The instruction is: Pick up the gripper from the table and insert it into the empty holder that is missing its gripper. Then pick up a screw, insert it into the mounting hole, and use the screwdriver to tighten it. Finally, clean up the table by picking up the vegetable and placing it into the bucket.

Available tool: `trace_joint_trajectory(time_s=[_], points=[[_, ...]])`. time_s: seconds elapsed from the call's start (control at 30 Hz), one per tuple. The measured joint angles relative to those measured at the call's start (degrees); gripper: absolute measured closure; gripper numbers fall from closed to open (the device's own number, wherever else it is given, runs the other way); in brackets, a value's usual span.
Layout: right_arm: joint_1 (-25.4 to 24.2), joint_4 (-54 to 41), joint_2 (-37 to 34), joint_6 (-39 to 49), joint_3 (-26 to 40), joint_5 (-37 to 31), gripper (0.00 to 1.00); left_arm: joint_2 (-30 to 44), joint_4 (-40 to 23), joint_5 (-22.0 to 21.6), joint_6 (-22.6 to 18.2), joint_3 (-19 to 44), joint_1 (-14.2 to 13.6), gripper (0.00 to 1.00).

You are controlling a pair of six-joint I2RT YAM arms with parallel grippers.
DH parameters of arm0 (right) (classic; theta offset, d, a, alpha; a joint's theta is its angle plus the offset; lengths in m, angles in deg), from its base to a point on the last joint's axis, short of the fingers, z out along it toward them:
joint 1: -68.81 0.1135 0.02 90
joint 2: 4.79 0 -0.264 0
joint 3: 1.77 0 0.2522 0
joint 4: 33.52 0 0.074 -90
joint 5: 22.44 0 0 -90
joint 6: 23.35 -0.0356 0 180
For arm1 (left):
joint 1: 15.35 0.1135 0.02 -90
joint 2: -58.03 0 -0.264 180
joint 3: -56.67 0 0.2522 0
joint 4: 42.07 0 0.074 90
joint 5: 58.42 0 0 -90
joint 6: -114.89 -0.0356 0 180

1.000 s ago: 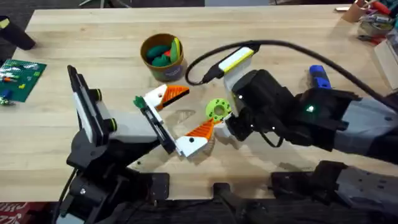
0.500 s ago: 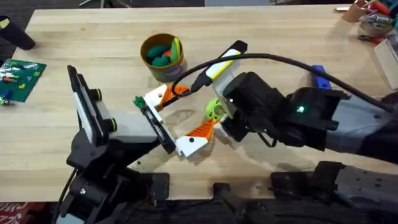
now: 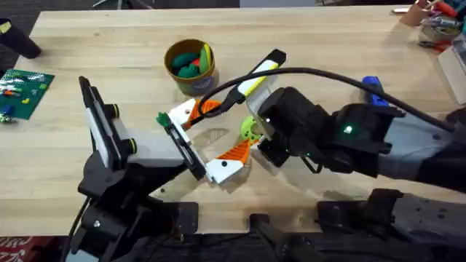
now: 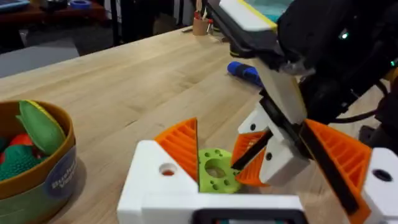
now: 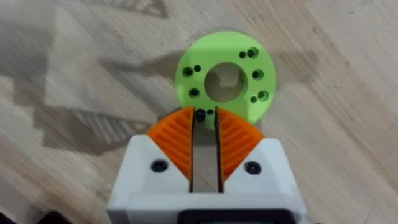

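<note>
Right gripper (image 5: 204, 130): your fingers stand nearly closed, a thin gap between the orange pads, tips at the rim of the lime-green disc (image 5: 224, 78); likely pinching its edge or a small screw, you cannot tell which.
Left gripper (image 4: 261, 158): fingers wide, empty, the disc lying beyond their tips.
Worktop (image 3: 109, 51): bare wood around the disc.
Bucket (image 3: 191, 65): beyond both grippers, already holding vegetables.
Screwdriver (image 3: 373, 87): far side of your right arm, idle.
Obstruction: the cable arching over the disc.
</note>
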Motion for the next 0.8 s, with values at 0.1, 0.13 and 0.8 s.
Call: trace_joint_trajectory(time_s=[0.1,0.13,0.8], points=[[0.03,0.00,0.00,0.00,0.00,-0.02,0.801,0.00,0.00,0.00,0.00,0.00,0.00,0.014],[0.03,0.00,0.00,0.00,0.02,-0.02,0.799,0.00,0.00,0.00,0.00,0.00,0.00,0.014],[0.03,-0.48,0.00,6.38,0.17,-0.78,0.798,0.00,0.00,0.00,0.00,0.00,0.00,0.014]])
